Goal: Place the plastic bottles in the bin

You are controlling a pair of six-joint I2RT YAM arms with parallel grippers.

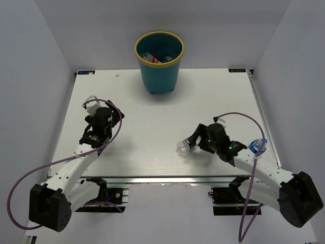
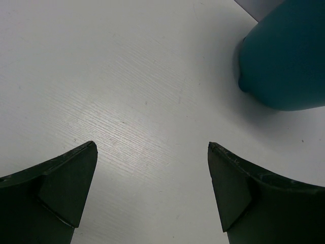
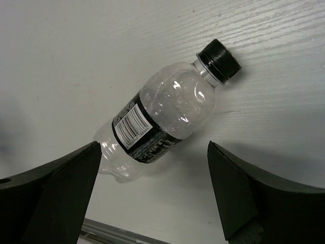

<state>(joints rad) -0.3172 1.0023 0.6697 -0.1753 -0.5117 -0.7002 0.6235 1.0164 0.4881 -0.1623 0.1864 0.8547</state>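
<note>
A clear bottle with a dark label and black cap (image 3: 162, 122) lies on its side on the white table, just ahead of my right gripper (image 3: 152, 145), whose fingers are open on either side of its base end. In the top view this bottle (image 1: 182, 148) lies left of the right gripper (image 1: 194, 138). A clear bottle with a blue label (image 1: 258, 146) sits near the table's right edge beside the right arm. The teal bin (image 1: 159, 61) stands at the back centre, with a red-labelled bottle (image 1: 151, 58) inside. My left gripper (image 1: 93, 108) is open and empty. The orange bottles are out of view.
The bin's teal wall (image 2: 284, 56) shows at the upper right of the left wrist view, with bare table under the left gripper (image 2: 152, 145). The table's front edge rail (image 3: 117, 234) runs just in front of the dark-label bottle. Grey walls enclose the table.
</note>
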